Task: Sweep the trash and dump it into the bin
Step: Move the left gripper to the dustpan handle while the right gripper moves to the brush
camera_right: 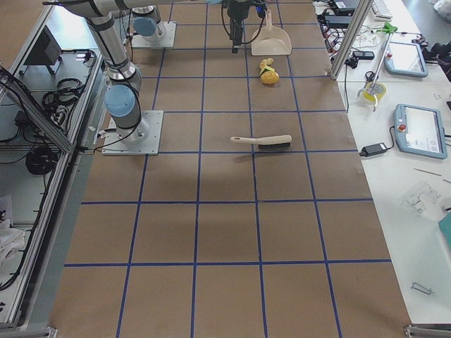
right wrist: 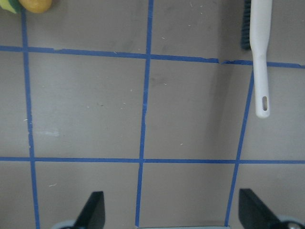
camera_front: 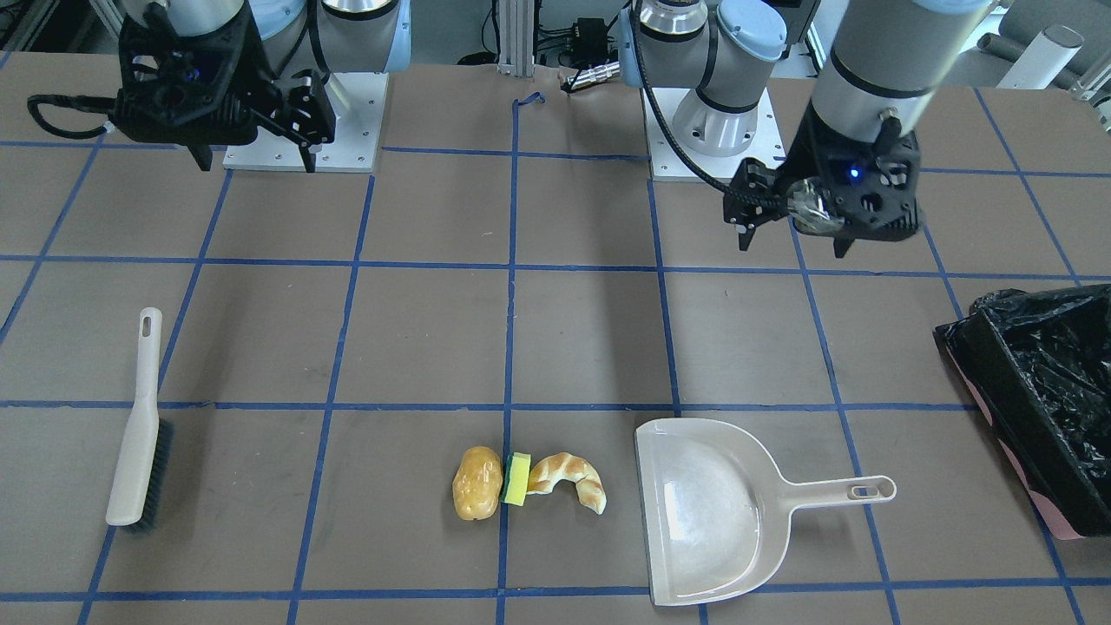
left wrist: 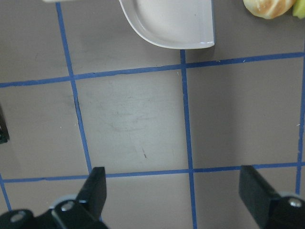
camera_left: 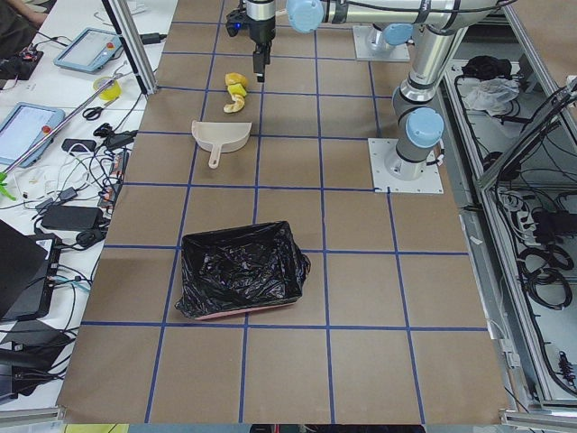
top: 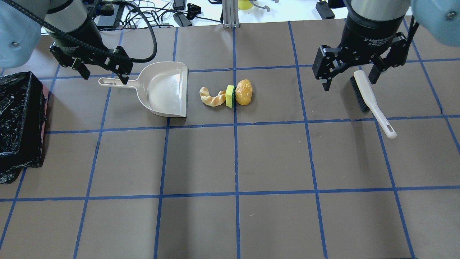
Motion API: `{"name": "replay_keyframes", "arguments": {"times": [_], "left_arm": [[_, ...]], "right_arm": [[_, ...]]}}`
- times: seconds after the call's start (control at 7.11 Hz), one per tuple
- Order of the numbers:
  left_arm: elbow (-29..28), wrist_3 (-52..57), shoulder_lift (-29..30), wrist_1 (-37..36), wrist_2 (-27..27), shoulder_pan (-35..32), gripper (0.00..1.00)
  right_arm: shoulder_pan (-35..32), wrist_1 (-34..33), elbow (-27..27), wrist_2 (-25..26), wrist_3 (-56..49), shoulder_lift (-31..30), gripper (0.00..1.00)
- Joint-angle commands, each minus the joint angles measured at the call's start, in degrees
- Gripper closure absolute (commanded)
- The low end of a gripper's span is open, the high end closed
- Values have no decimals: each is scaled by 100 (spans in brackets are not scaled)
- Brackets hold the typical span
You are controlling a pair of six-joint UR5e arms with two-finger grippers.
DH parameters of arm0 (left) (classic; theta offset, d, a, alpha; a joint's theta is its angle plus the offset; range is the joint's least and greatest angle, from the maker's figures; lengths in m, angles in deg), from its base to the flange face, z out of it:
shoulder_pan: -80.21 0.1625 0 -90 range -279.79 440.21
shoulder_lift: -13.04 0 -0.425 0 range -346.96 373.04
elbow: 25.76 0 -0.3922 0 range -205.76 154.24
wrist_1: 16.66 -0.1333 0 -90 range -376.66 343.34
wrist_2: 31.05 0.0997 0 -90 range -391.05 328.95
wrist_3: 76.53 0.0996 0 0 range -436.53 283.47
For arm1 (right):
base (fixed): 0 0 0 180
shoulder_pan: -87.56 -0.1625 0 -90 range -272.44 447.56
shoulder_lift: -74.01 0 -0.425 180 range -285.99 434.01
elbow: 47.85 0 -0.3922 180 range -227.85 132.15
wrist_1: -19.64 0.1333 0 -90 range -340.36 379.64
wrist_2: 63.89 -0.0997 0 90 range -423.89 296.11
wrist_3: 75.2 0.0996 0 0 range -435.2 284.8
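Observation:
The trash lies in a row on the brown table: a golden potato-like lump (top: 244, 92), a yellow sponge with a green edge (top: 230, 96) and a tan croissant piece (top: 212, 99), all touching. The black-lined bin (top: 18, 122) stands at the table's left end. My left gripper (top: 105, 76) hangs open and empty high over the table, near the dustpan's handle. My right gripper (top: 348, 83) also hangs open and empty, above bare table. In the left wrist view the fingers (left wrist: 95, 186) stand wide apart over bare table.
A beige dustpan (top: 163, 88) lies left of the trash, its mouth facing it. A beige brush (top: 370, 100) with dark bristles lies flat to the right. Blue tape lines grid the table. Cables and tablets sit on a bench beyond the far edge (camera_left: 54, 135).

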Motion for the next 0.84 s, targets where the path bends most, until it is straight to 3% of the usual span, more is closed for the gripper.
{"name": "replay_keyframes", "arguments": {"times": [0.0,0.14,0.28,0.56,0.7], "left_arm": [[43,1959,436,-682,21,558,0],[25,2280,682,-692,3,830,0],[-79,2231,972,-1014,-23,894,0],[-80,2806,1351,-1946,11,894,0],[-98,4011,1492,-2210,90,903,0]], "right_arm": [[927,8,-250,75,-661,143,0],[1672,-131,-661,58,-950,143,1],[2410,-820,-1187,58,-2240,152,1],[2804,-2184,-2269,67,-3103,248,1],[2813,-2651,-2535,14,-3584,492,2]]}}
